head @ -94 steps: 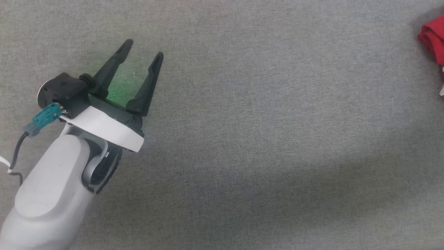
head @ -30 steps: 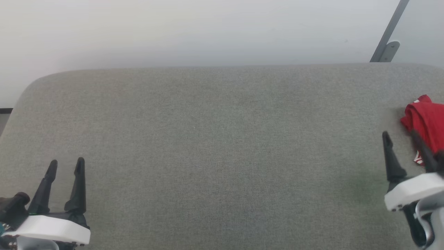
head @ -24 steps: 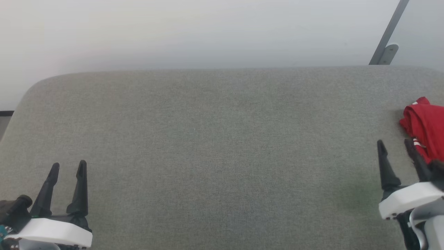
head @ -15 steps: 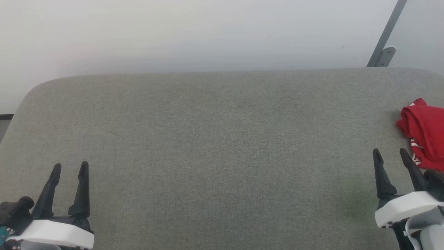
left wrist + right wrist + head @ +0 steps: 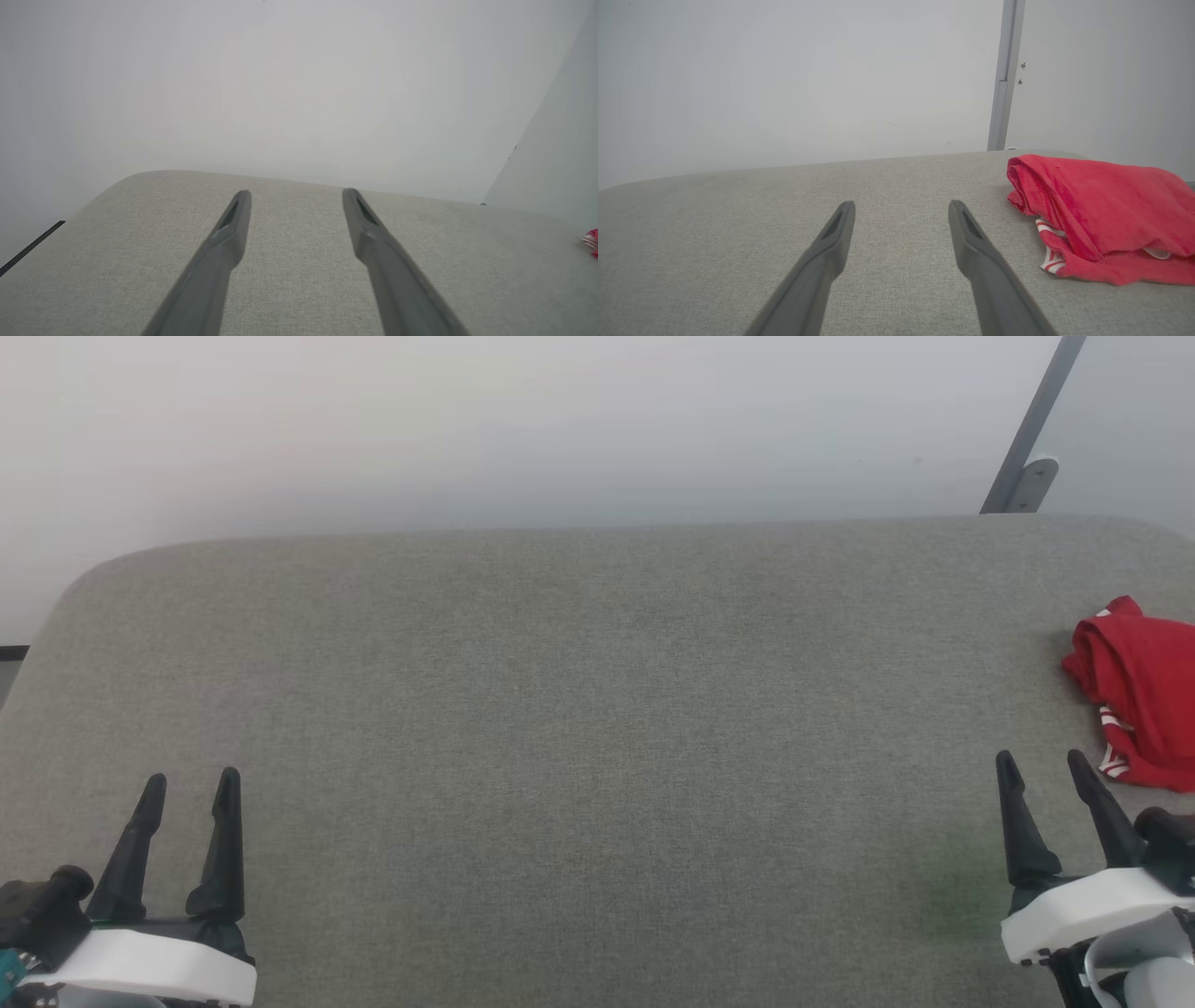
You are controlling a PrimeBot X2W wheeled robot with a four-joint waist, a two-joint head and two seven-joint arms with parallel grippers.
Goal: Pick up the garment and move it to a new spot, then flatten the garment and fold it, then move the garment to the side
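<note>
**Both claws empty, garment at the table's right edge**

Head view: my left gripper point(image 5: 191, 777) and right gripper point(image 5: 1039, 758) hover over the table's point(image 5: 579, 663) near edge, fingers spread, holding nothing. The garment point(image 5: 1144, 695) lies folded at its right edge.

Left wrist view: a red sliver there.

Right wrist view: the rounded fold faces the table's middle, and the long axis seemingly runs toward that edge. A careless nudge could push it off.

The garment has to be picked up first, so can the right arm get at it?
Probably yes: the garment lies folded close beside the open right gripper, with nothing in between.
</note>
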